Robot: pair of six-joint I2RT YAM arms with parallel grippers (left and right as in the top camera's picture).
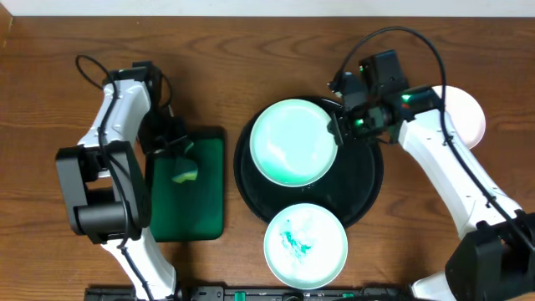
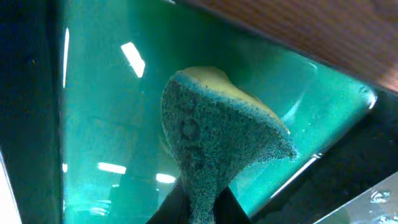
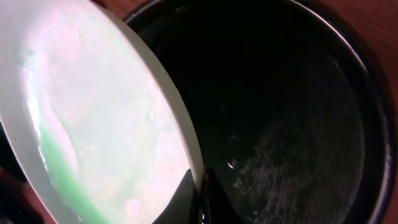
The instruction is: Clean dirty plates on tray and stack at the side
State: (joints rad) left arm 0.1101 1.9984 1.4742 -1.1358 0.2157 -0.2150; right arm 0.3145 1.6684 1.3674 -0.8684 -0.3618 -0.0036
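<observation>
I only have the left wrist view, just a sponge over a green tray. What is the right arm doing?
Observer: The right gripper is shut on the rim of a plate, holding it over the black tray.
Operator: Any other plates around?
Observer: A second plate, smeared teal, lies across the tray's rim on the robot's side.
Operator: And a third?
Observer: A pale round plate lies on the table beyond the right arm, partly hidden by it.
</observation>
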